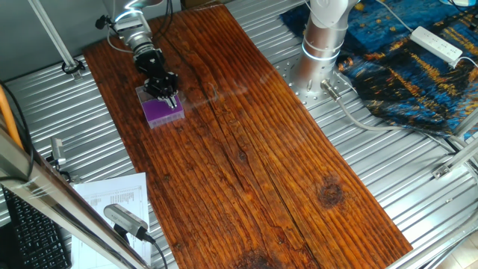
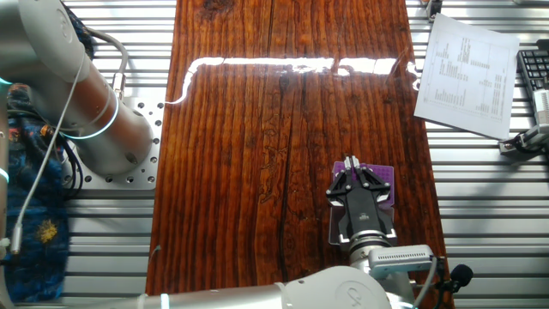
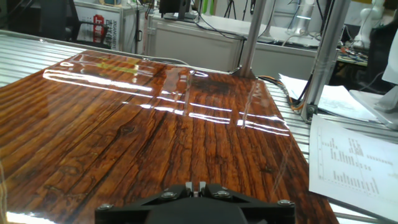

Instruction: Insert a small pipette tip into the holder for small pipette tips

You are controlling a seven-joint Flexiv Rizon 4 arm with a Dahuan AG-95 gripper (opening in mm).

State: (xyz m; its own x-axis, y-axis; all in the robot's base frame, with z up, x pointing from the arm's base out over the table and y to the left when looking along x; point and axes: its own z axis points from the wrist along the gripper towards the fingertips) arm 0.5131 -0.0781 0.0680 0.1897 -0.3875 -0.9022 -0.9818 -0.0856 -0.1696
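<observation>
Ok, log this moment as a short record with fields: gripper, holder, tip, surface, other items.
gripper: over the purple holder, fingers together
holder for small pipette tips: purple-topped box on the board, near its edge
small pipette tip: too small to make out
surface: wooden board on a ribbed metal table
other items: printed paper beside the board

Scanned all three views for text; I can read nothing with confidence.

Printed paper sheet (image 2: 467,75) beside the bench (image 2: 292,129): rows of small print or figures, too fine to make out. Same in the hand view, only blurred columns.

Red sign (image 3: 104,28) in the background of the hand view: pale lettering, blurred, illegible to me.

No brand or label readable on the robot arm (image 2: 51,77), the power strip (image 1: 437,43) or the holder for small pipette tips (image 1: 163,110).
</observation>
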